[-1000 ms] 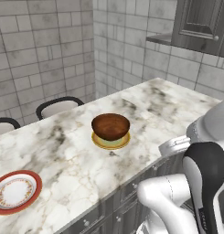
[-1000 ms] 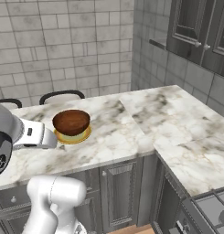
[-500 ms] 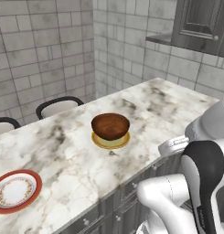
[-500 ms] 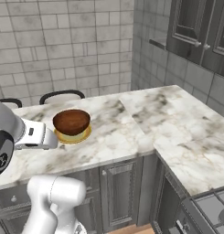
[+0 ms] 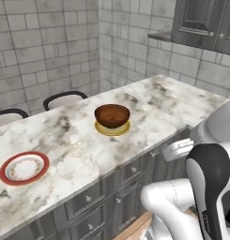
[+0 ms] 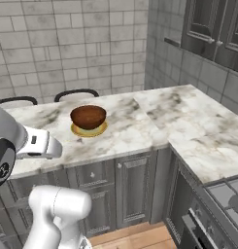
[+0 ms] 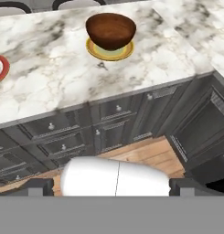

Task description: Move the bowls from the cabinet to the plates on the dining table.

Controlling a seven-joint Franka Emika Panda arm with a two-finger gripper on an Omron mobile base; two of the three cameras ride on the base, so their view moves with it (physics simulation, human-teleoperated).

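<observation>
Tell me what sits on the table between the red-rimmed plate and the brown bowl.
Nothing: in the left base view, bare marble table runs from the red-rimmed plate to the brown bowl.

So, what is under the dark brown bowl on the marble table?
The dark reddish-brown bowl sits on the yellow-orange plate; its rim shows in front of the bowl and at its sides. The plate's middle is covered by the bowl. The plate rests on the dining table.

Polished veined marble table (image 5: 65, 136), smooth reddish-brown bowl (image 5: 112, 115), glossy yellow plate (image 5: 112, 129), grey wood-grain drawers (image 7: 63, 132), matt tiled wall (image 5: 41, 42)
</observation>
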